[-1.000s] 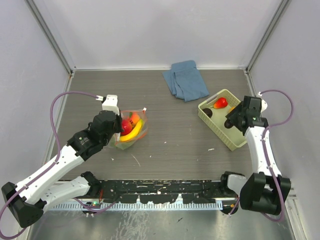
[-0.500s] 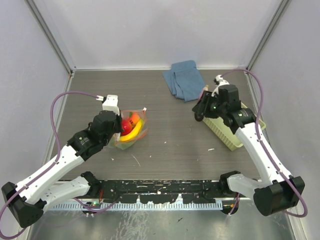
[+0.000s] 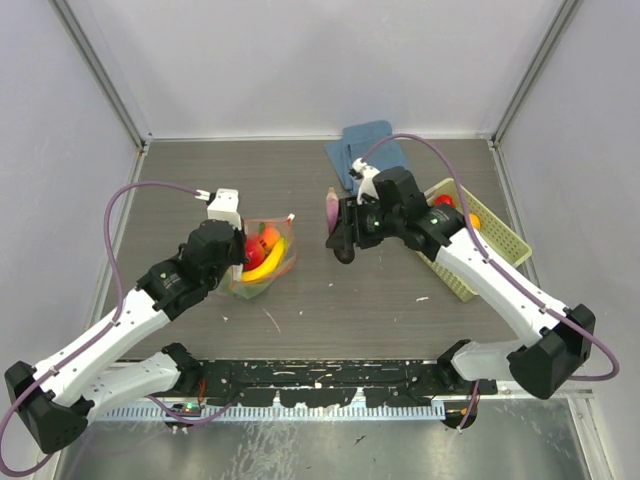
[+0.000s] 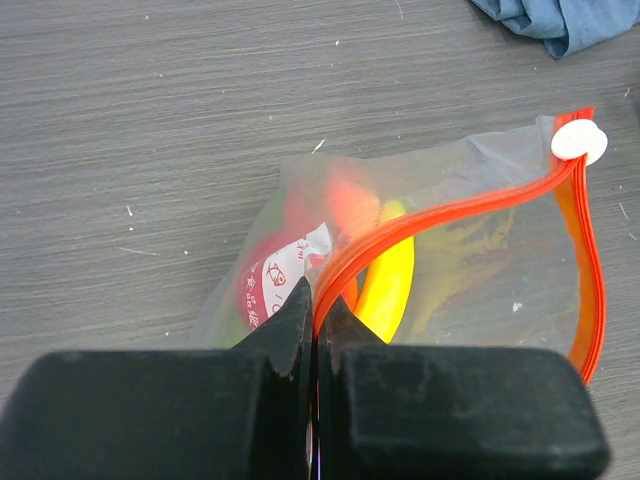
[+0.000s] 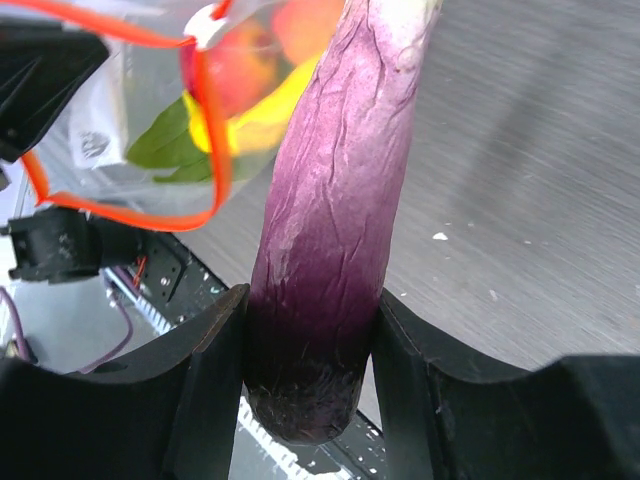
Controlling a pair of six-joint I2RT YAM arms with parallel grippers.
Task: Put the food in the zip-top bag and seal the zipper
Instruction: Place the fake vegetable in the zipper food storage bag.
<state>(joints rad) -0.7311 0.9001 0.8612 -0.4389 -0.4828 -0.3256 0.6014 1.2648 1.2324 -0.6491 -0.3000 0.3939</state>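
The clear zip-top bag (image 3: 262,258) lies left of centre with its mouth held open. It holds a yellow banana (image 4: 388,285), red and orange fruits (image 3: 257,245) and a green leaf (image 5: 168,145). My left gripper (image 4: 318,300) is shut on the orange-red zipper strip (image 4: 450,210) at the bag's near end. The white slider tab (image 4: 579,141) sits at the far end. My right gripper (image 5: 310,330) is shut on the purple eggplant (image 5: 335,220). It holds the eggplant above the table, just right of the bag (image 3: 334,215).
A pale slatted basket (image 3: 486,260) at the right holds a red fruit (image 3: 443,200) and an orange one (image 3: 473,221). A folded blue cloth (image 3: 355,150) lies at the back, partly behind my right arm.
My right arm has swung left from the basket toward the bag, carrying the eggplant. My left gripper and the bag have not moved.
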